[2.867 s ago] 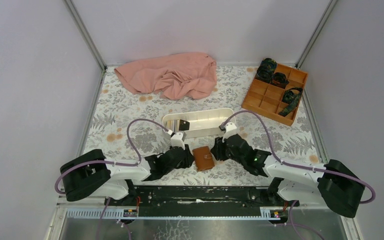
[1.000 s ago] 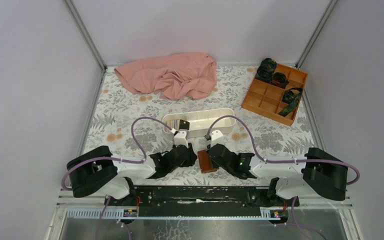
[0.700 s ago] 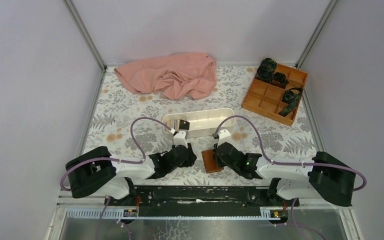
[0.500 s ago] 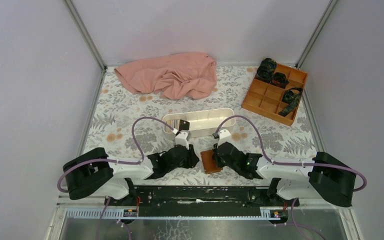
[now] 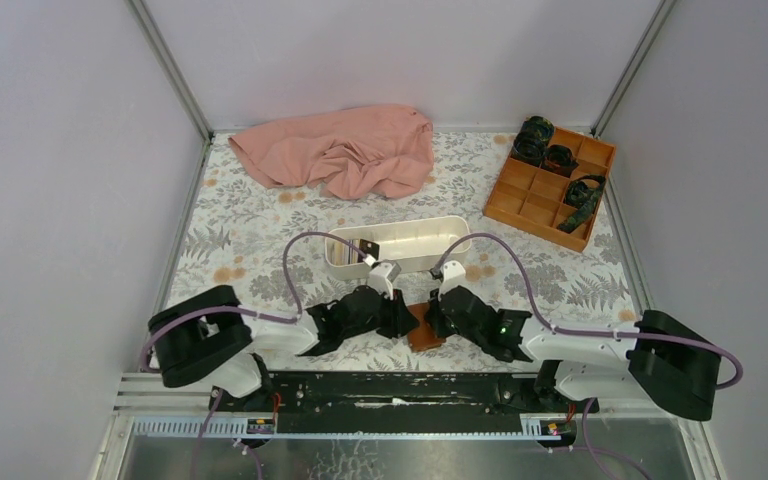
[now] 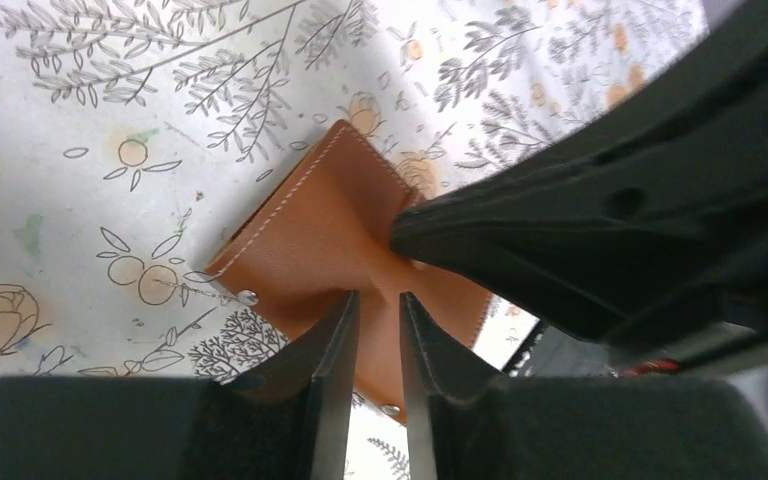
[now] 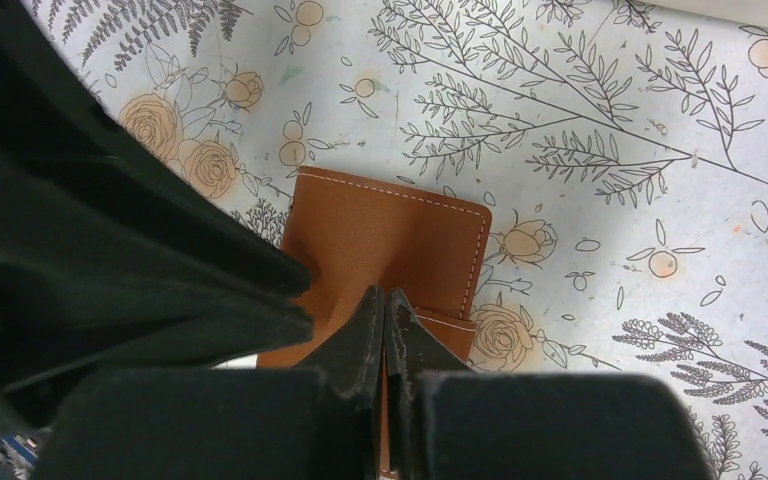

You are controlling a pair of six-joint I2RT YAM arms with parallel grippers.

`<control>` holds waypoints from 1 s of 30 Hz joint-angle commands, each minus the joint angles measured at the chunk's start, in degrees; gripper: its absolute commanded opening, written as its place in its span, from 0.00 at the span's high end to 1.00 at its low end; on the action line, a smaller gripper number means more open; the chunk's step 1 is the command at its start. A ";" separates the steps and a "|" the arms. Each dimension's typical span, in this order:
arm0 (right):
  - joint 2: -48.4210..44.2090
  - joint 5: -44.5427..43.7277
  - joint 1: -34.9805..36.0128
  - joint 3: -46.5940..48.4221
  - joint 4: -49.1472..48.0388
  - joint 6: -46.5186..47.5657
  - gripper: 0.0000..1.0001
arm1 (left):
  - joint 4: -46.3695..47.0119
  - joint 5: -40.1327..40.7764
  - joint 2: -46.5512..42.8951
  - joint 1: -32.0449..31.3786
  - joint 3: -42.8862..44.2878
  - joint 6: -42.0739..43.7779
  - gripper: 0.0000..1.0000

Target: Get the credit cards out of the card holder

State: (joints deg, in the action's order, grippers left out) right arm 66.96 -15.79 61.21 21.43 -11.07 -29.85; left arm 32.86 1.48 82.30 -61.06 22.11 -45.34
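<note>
The brown leather card holder [image 5: 422,336] lies closed on the floral cloth between my two grippers, near the front edge. No credit cards show. My left gripper [image 5: 404,318] reaches it from the left. In the left wrist view its jaws stand a narrow gap apart, the left gripper [image 6: 377,298] tips over the card holder [image 6: 310,235], nothing seen between them. My right gripper [image 5: 437,316] comes from the right. In the right wrist view the right gripper [image 7: 386,296] is shut, a thin sliver of the card holder [image 7: 400,225] leather between its fingers.
A long white tray [image 5: 457,226] stands just behind the grippers with some items at its left end. A pink cloth [image 5: 340,148] lies at the back. An orange compartmented box [image 5: 535,192] with dark rolled straps sits at the back right.
My left gripper has moved right, up to the card holder, and its jaws have narrowed. The right gripper has closed at the holder and has barely shifted.
</note>
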 commanded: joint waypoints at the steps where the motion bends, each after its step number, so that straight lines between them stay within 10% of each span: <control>1: -2.59 0.08 -0.38 -0.37 -1.66 -0.72 1.00 | 3.41 -0.89 5.91 0.56 2.78 0.05 0.76; 6: -4.47 0.39 -0.39 -1.03 -1.17 -0.24 1.00 | 0.73 1.78 10.64 0.87 4.54 -1.57 1.00; 30: -16.88 -0.22 -7.02 -4.04 9.27 0.52 1.00 | 6.60 -2.05 16.01 6.69 -0.24 -6.65 1.00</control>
State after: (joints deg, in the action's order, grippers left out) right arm 52.07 -13.52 54.68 16.82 -5.41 -29.50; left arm 45.08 -1.45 96.86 -55.02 24.49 -53.06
